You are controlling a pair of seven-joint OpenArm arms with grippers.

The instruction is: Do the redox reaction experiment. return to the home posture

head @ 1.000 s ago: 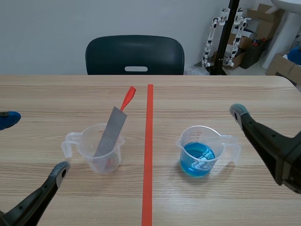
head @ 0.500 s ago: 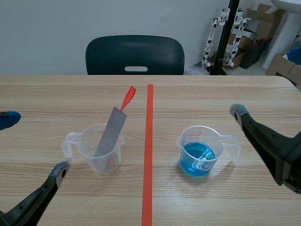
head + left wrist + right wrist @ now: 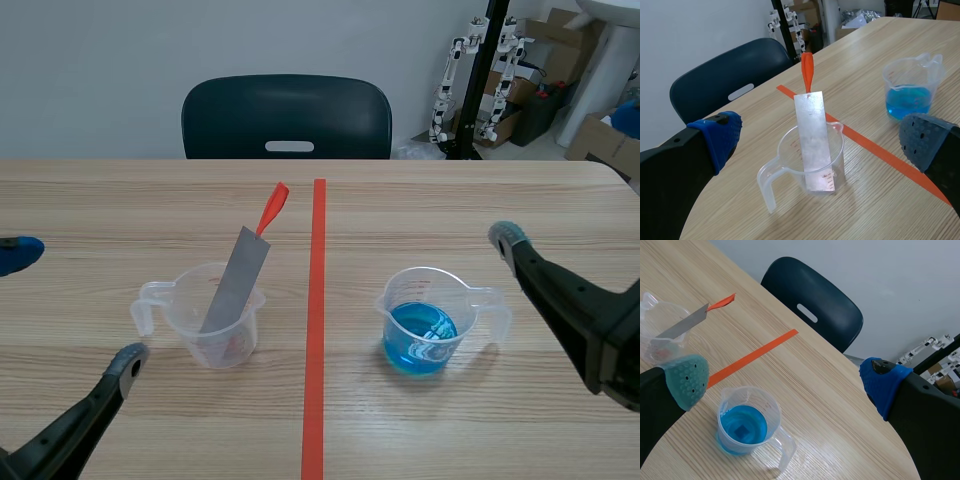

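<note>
A clear beaker (image 3: 205, 335) stands left of the red tape line, with a grey metal strip (image 3: 236, 280) on an orange handle leaning in it. Right of the line, a second clear beaker (image 3: 427, 322) holds blue liquid. My left gripper (image 3: 72, 305) is open near the table's front left, short of the strip beaker (image 3: 790, 165); the strip (image 3: 812, 132) shows ahead between its fingers. My right gripper (image 3: 785, 382) is open and raised, right of the blue beaker (image 3: 747, 425); one fingertip (image 3: 506, 236) shows in the scene view. Neither gripper holds anything.
A dark chair (image 3: 287, 117) stands behind the table's far edge. Cardboard boxes and white robot parts (image 3: 480, 75) sit on the floor at the back right. The red tape line (image 3: 316, 330) runs down the table's middle.
</note>
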